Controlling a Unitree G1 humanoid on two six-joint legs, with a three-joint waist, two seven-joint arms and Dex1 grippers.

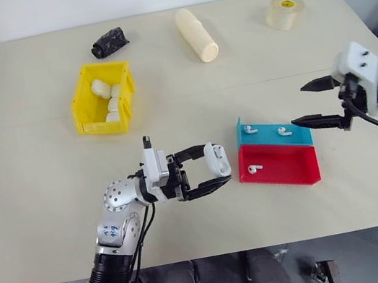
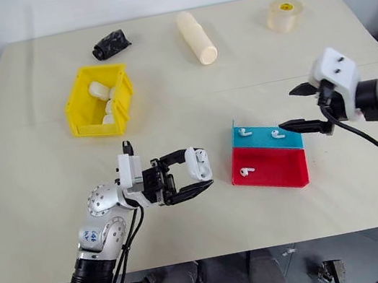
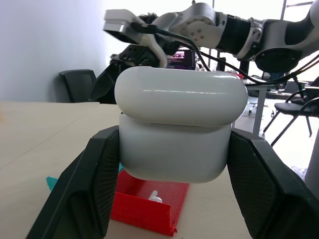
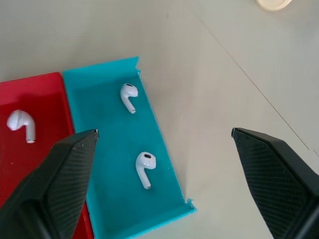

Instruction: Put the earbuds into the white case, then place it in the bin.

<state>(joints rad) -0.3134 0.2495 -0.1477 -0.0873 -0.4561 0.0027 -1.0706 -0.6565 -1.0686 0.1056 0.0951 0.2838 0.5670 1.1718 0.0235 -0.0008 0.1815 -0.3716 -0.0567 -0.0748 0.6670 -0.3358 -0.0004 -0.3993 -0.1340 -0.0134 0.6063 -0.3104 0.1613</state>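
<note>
Left gripper (image 1: 218,176) clamping white case (image 1: 216,160) between both fingers, holding it above the table (image 1: 40,212), just left of the red tray (image 1: 282,172). Case lid (image 3: 180,94) swung open.

Right gripper (image 1: 312,103) hovering with fingers spread wide, nothing between them, over the right end of the blue tray (image 1: 298,138). In right wrist view, fingertips (image 4: 75,149) framing the blue tray from above.

Blue tray holding two earbuds (image 4: 129,96), lying apart, stems pointing roughly the same way. Red tray touching blue tray along one long side, holding one earbud (image 1: 254,169) near its left end.

Yellow bin (image 1: 83,116) sitting well apart, far-left of the trays, holding several white cases (image 1: 101,89) piled along its right wall.

Lying along the far edge of the table: black crumpled object (image 1: 109,42), cream cylinder (image 1: 197,34), tape roll (image 1: 285,11), all outside any container.
</note>
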